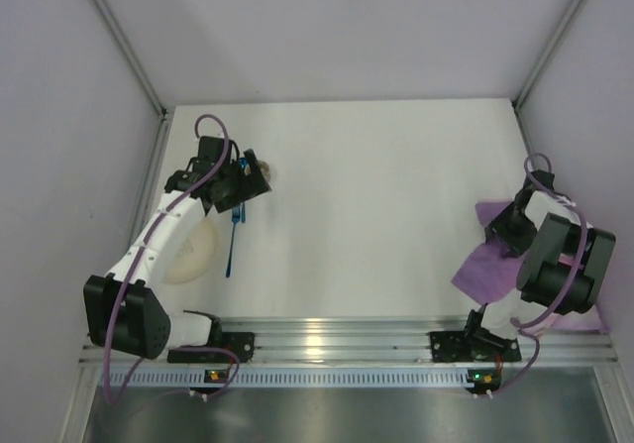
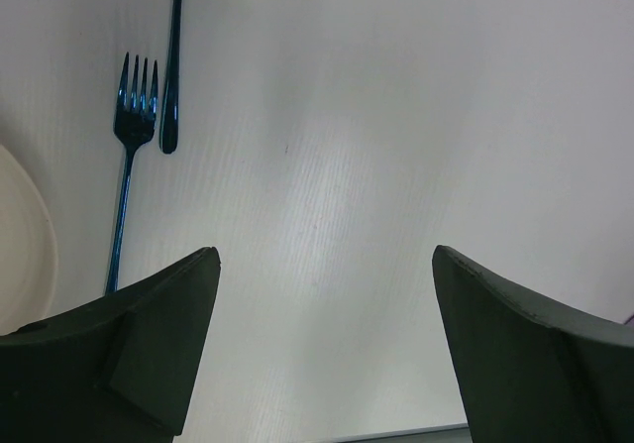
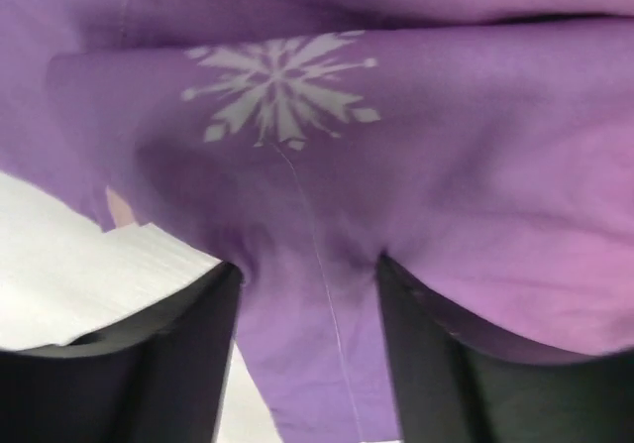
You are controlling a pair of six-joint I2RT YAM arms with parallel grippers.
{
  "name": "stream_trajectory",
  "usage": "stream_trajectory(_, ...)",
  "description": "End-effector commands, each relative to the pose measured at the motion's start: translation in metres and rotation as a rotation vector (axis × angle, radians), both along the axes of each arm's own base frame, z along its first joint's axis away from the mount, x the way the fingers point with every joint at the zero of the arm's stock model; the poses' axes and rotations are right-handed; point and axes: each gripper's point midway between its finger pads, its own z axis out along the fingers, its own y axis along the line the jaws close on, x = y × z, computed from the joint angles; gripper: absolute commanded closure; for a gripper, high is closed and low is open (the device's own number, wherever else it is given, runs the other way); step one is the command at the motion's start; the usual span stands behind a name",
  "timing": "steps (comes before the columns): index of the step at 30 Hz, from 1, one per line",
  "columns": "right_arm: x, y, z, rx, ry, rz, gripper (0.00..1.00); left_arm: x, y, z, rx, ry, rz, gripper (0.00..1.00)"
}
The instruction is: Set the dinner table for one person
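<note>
Dinner table (image 1: 396, 195): fork (image 2: 136, 126), plate (image 2: 20, 255) (purple placemat (image 1: 480, 270) right)

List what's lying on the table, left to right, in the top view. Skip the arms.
cream plate → blue fork → small round object, too small to identify → purple placemat

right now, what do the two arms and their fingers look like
Both the left arm and the right arm are built of white links with chunky black joints and black bases. A thin purple cable loops along each one. The left fingers and right fingers are matt dark wedges with flat inner faces, with no markings visible.
</note>
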Motion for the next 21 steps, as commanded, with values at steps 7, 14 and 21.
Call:
stream_trajectory(7, 0.001, 0.052, -0.038, -0.009, 0.125, 0.189, 0.99, -0.006, 0.003, -0.003, 0.006, 0.014, 0.009, 0.07)
stream_trajectory(14, 0.039, 0.181, 0.006, 0.002, 0.034, 0.504, 1.00, -0.007, 0.003, 0.005, -0.006, -0.010, 0.023, 0.07)
stream_trajectory(21, 0.034, 0.357, 0.068, 0.134, -0.096, 0.778, 1.00, -0.013, 0.015, 0.018, 0.031, -0.050, 0.052, 0.07)
